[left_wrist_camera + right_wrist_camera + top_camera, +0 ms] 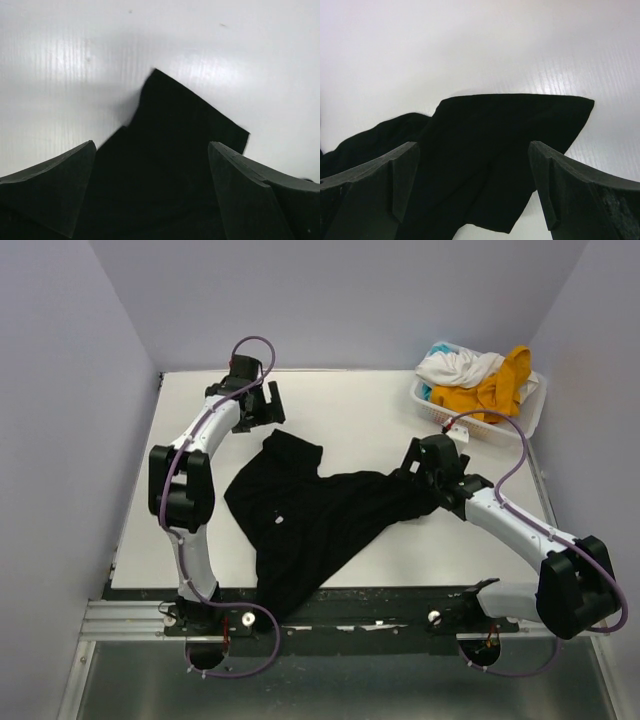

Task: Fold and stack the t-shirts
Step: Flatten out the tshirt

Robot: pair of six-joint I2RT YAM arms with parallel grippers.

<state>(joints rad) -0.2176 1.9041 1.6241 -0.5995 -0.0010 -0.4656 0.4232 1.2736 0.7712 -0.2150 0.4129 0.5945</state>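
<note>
Your left gripper (152, 200) stands wide open and grips nothing. A pointed corner of the black t-shirt (175, 130) lies on the table (60, 75) between its fingers, aimed at 12 o'clock in the wrist view. Your right gripper (472, 195) is spread just as wide and empty, over another flap of that shirt. From above, the shirt lies crumpled mid-table, long axis roughly 2 to 7 o'clock, its lower end draped over the near edge. The left gripper sits at its 11 o'clock corner, the right at its 3 o'clock end, so each looks placed to pinch. The other t-shirts (490, 390) sit in the basket (432, 405) at 1 o'clock.
</note>
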